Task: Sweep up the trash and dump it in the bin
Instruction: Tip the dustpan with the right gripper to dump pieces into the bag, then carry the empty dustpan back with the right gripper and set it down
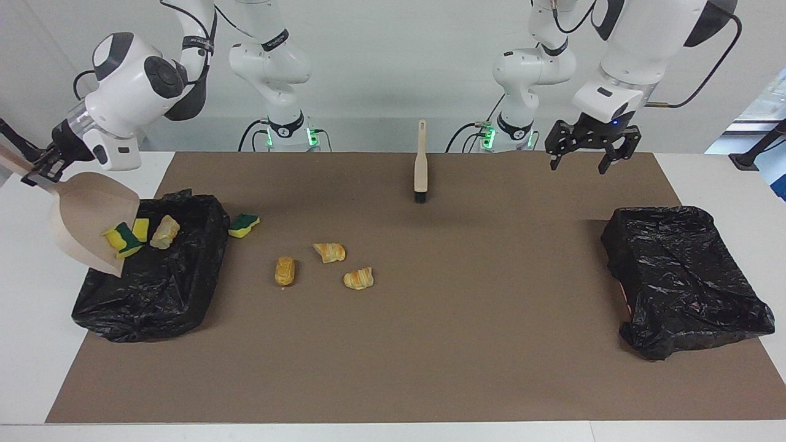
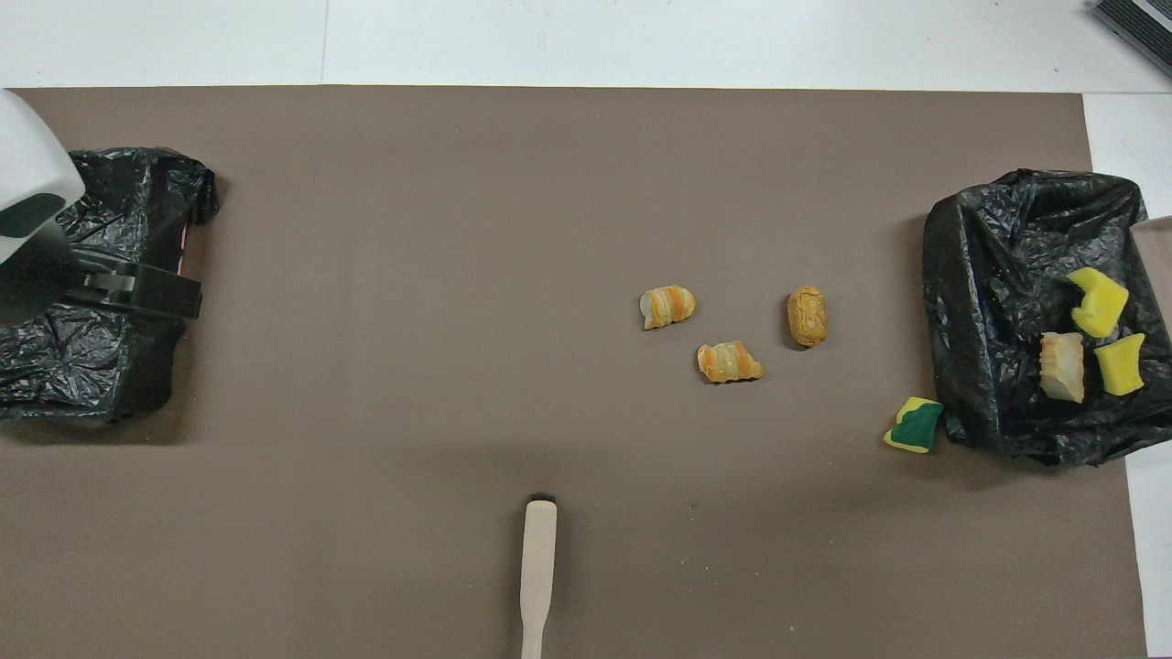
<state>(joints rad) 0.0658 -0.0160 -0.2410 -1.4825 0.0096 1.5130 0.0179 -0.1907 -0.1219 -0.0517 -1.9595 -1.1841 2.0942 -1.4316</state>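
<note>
Tipping the dustpan with my right gripper clamped on its handle — sponges sliding bin-ward; left gripper gapes, empty, above mat.
</note>
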